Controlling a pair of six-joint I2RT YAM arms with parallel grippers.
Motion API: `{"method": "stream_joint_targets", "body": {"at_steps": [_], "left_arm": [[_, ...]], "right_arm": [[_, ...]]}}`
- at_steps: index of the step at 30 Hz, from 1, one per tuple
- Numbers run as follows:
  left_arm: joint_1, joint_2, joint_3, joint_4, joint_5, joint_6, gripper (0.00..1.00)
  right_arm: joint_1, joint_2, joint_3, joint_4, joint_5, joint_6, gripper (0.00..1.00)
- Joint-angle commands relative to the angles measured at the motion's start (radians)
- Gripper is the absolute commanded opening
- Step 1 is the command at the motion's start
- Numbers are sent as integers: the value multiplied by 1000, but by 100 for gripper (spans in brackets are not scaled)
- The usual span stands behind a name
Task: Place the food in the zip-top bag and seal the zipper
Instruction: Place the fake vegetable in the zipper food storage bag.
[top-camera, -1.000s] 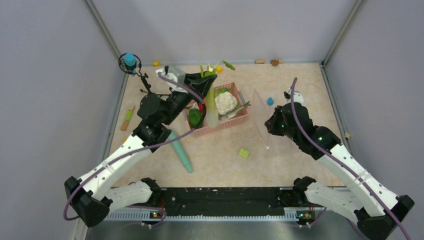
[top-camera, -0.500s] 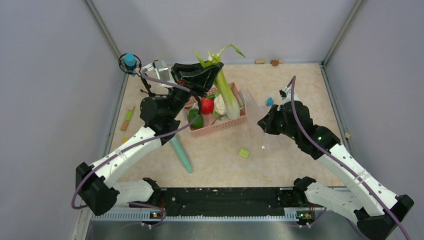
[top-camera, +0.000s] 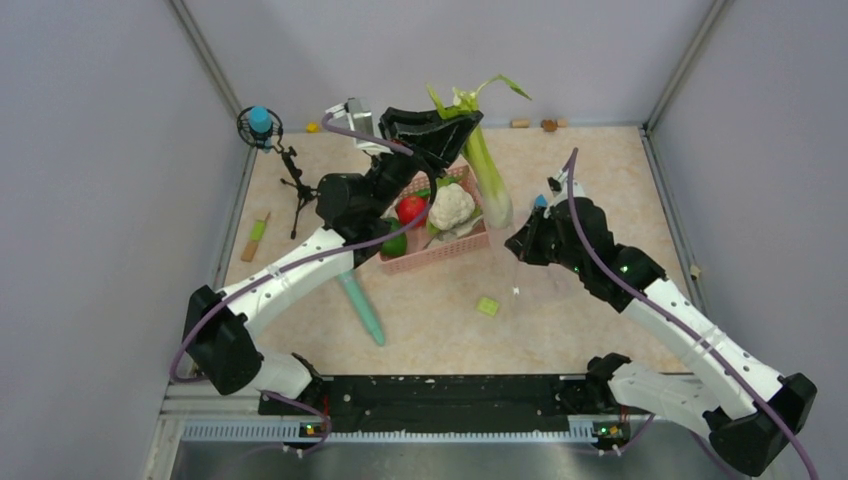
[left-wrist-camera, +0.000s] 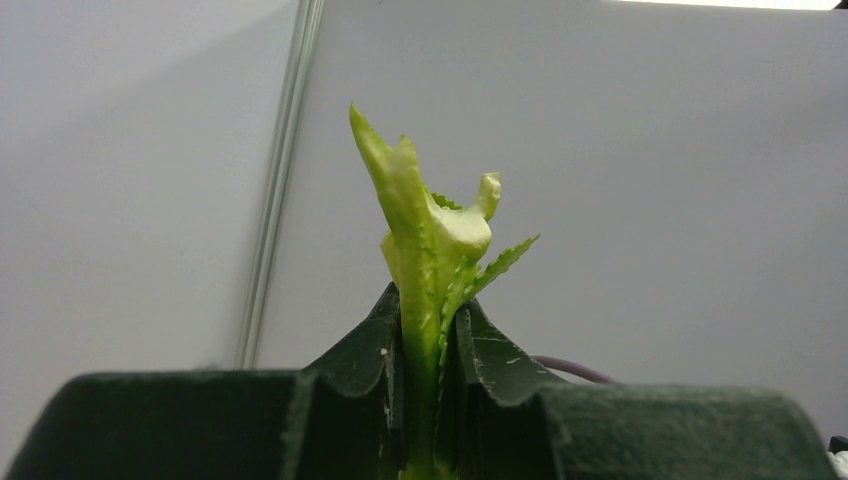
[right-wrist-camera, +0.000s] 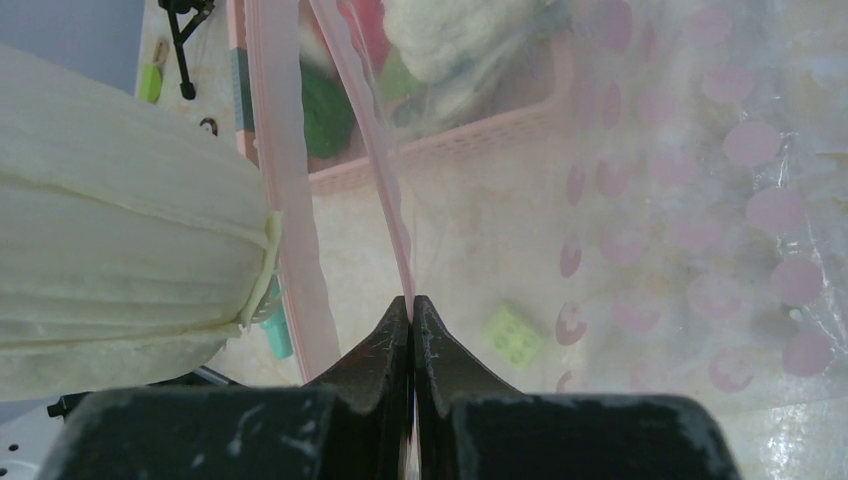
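Note:
My left gripper (top-camera: 466, 122) is shut on the pale green-white celery (top-camera: 490, 180) and holds it in the air, leaves up and white base down, right of the pink basket (top-camera: 440, 247). The left wrist view shows the celery's green top (left-wrist-camera: 432, 240) pinched between the jaws. The tomato (top-camera: 410, 208), cauliflower (top-camera: 452, 205) and a dark green piece (top-camera: 393, 243) lie in the basket. My right gripper (top-camera: 518, 243) is shut on the zipper (right-wrist-camera: 375, 170) of the clear bag (right-wrist-camera: 700, 230), holding its mouth up. The celery's white base (right-wrist-camera: 110, 270) hangs beside the mouth's other strip.
A long teal stick (top-camera: 360, 308) and a yellow-green block (top-camera: 487, 306) lie on the table in front of the basket. A small black tripod (top-camera: 295, 185) with a blue-topped stand (top-camera: 260, 122) is at the back left. Small bits lie along the back wall (top-camera: 549, 124).
My left gripper has lifted the celery out of the basket and carried it right, towards the bag. My right gripper has shifted a little left and back with the bag's edge.

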Motion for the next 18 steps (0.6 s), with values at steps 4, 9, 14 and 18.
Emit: {"method": "stream_joint_targets", "body": {"at_steps": [4,9,14,18], "left_arm": [[-9,18,47,93,-9,14,0],[-9,8,-71,163,-64,15,0],[-11,15,-124,196,-78,16,0],[-11,18,-142,176,-91,46,0]], "right_arm": [[-8,-2,7,65,-13,13,0],[-8,-32,-4,84,-19,49,0],[-9,-64,-13,117,-110,86,0],[-9,-94,-13,118,-88,101,0]]}}
